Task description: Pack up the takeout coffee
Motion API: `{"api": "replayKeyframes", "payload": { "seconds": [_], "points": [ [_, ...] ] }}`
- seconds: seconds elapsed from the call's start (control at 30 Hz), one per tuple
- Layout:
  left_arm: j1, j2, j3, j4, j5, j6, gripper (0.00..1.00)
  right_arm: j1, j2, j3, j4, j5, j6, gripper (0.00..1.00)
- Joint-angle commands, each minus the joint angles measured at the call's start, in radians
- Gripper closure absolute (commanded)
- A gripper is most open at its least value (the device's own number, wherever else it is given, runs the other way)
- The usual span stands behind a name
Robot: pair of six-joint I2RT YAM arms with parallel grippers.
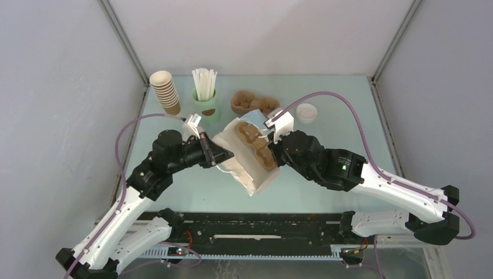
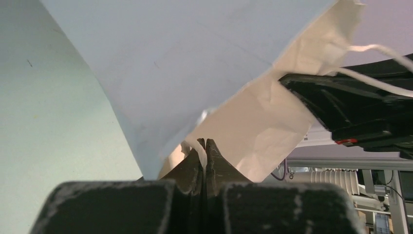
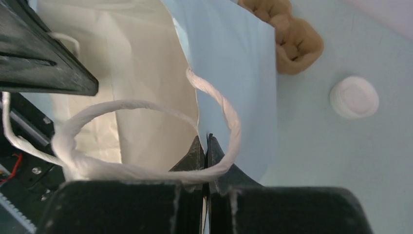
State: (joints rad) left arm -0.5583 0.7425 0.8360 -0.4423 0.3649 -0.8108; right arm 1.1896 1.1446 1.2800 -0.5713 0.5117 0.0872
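A white and pale-blue paper bag (image 1: 256, 177) hangs between my two grippers over the middle of the table, its mouth pulled open. A brown pulp carrier (image 1: 256, 144) shows inside it. My left gripper (image 1: 224, 156) is shut on the bag's left rim, and a white strip sits between its jaws (image 2: 206, 142). My right gripper (image 1: 273, 152) is shut on the right rim (image 3: 206, 139); the bag's white cord handle (image 3: 229, 112) loops across its fingers. The takeout coffee is out of view: I see no lidded brown cup.
A round white lid (image 1: 306, 113) lies at the back right, also in the right wrist view (image 3: 354, 96), with no brown cup wall showing under it. A second pulp carrier (image 1: 254, 103), a mint-green cup of straws (image 1: 206, 100) and a stack of lidless brown cups (image 1: 165, 91) line the back.
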Motion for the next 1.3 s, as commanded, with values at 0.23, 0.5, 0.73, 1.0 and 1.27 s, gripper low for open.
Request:
{"api": "replayKeyframes", "payload": {
  "seconds": [0.23,0.5,0.73,1.0,1.27],
  "points": [
    [0.002,0.063,0.101,-0.052,-0.022,0.011,1.0,-0.036,-0.018,0.043,-0.18,-0.074,0.357,0.86],
    [0.04,0.134,0.148,-0.163,-0.003,0.077,1.0,-0.052,-0.009,0.127,-0.257,-0.184,0.36,0.42],
    [0.046,0.234,0.216,-0.139,0.046,0.089,1.0,-0.082,-0.047,0.144,-0.247,-0.185,0.312,0.23],
    [0.046,0.418,0.38,-0.091,0.084,0.109,1.0,-0.148,-0.107,0.14,-0.266,-0.201,0.262,0.18],
    [0.043,0.587,0.579,-0.104,0.142,0.13,0.98,-0.226,-0.177,0.096,-0.266,-0.211,0.222,0.17]
  ]
}}
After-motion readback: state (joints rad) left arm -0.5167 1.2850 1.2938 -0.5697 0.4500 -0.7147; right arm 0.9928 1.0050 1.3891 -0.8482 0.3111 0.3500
